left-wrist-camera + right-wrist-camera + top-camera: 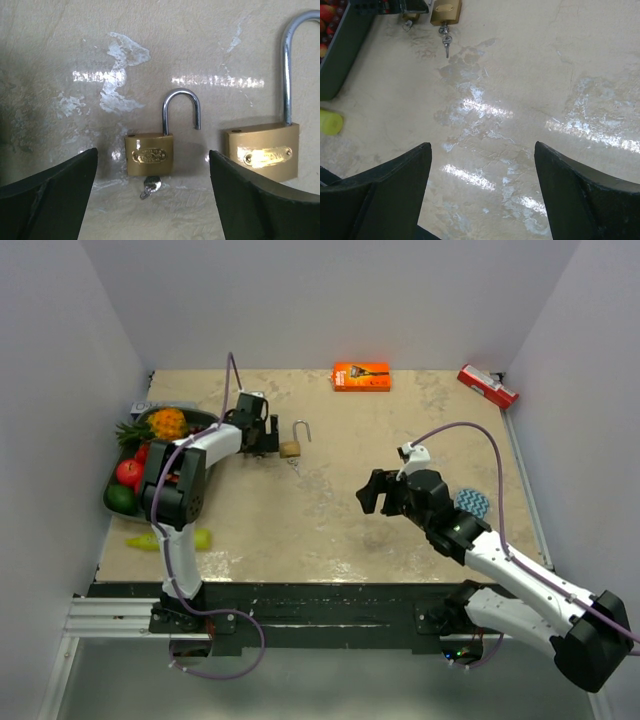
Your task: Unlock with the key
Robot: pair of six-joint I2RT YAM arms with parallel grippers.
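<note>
The left pincer point(270, 438) is hovering wide open and empty just beside the padlock point(149, 154). The padlock is lying on the counter point(300, 530), its shackle point(180, 107) standing free and the key point(150, 186) sitting in its base. The right pincer point(375, 492) is hanging open, well apart. Unlocking is looking finished; next is probably backing away without nudging the padlock.

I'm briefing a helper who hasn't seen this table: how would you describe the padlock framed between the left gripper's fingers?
On the table, beside the fruit tray at its left, the open left gripper points at two brass locks. Pick the padlock lying between its fingers, key in its base; its short shackle sets it apart from the tall-shackled neighbour.
</note>
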